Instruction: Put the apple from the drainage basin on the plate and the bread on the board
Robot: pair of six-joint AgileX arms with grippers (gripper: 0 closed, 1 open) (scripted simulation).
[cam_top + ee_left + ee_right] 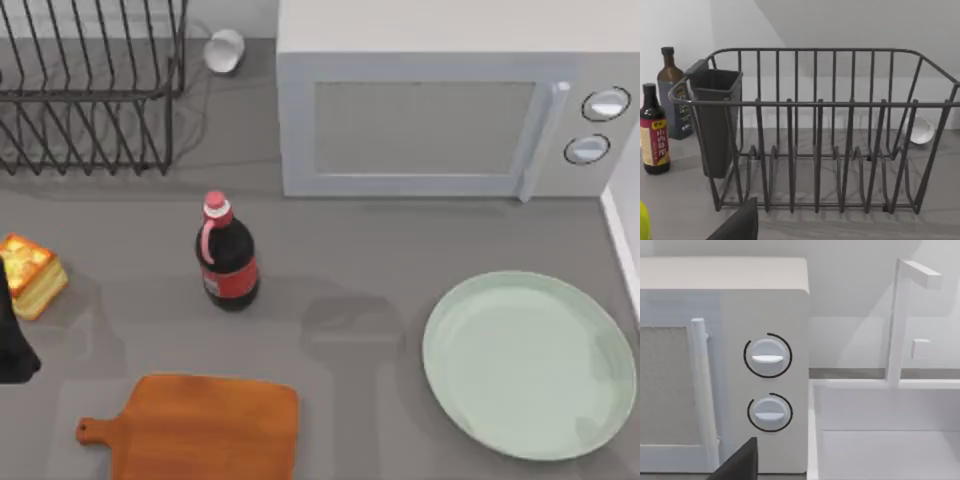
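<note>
The bread [30, 272], a thick toasted slice, sits at the table's left edge. Just in front of it a dark part of my left arm [12, 340] reaches in from that edge. The wooden board [200, 430] lies at the front left, bare, with its handle to the left. At the front right rests the pale green plate [530, 365], with nothing on it. The apple is out of view. A dark piece of my left gripper [737, 225] faces the wire dish rack [815, 130]. A dark piece of my right gripper [737, 462] faces the microwave's knobs [767, 356].
A red-capped dark bottle [228, 255] stands between bread and plate. The microwave [440, 120] fills the back right, the dish rack [90, 90] the back left, with a white cup [225, 50] beside it. A white sink [880, 440] with a faucet lies right of the microwave.
</note>
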